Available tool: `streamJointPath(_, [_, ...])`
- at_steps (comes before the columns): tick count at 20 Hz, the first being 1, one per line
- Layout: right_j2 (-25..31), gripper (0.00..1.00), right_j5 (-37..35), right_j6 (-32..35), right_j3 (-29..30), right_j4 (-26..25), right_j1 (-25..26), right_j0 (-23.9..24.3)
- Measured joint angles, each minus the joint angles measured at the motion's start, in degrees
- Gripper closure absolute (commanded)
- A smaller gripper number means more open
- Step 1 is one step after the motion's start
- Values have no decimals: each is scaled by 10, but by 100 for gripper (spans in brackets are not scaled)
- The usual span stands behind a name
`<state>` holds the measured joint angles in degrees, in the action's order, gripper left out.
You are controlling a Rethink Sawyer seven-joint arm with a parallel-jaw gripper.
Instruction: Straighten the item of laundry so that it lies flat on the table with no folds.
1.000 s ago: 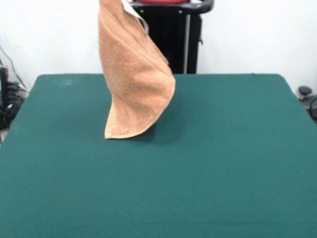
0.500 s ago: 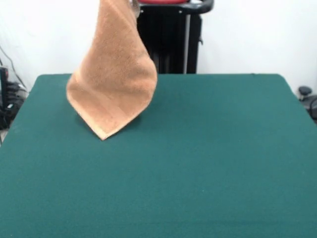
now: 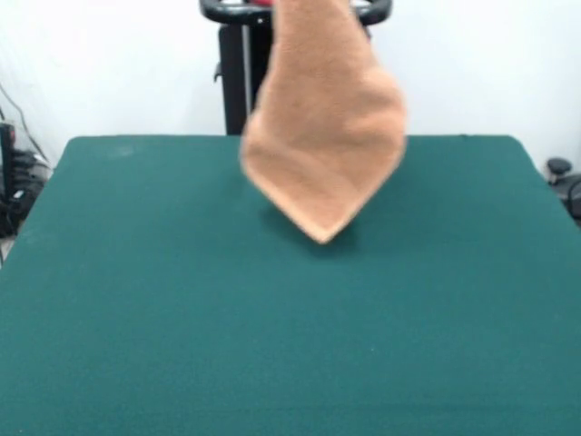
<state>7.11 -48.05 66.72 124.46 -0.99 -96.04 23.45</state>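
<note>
The item of laundry (image 3: 322,136), an orange-tan terry towel, hangs in the air from above the picture's top edge. It widens downward, then tapers to a single corner. That corner is just above or barely touching the dark green table (image 3: 272,327), over its far middle part, where it casts a small shadow. The towel looks blurred from motion. Its upper end runs out of the picture, and the gripper is out of view above.
A black pedestal post (image 3: 234,77) stands behind the table's far edge, partly covered by the towel. Cables and dark gear (image 3: 13,186) lie off the table's left side. A dark object (image 3: 565,182) sits off its right side.
The hanging towel has swung from the left part of the table toward the right. Its lowest corner has shifted rightward and sits slightly higher. The pedestal's visible post has also changed.
</note>
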Motion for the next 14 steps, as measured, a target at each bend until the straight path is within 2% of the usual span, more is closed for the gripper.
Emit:
streamJointPath(3, [0,100,0,25,-4,-5,0,-19])
streamJointPath(14, [-2,100,6,226,-12,-17,6,-115])
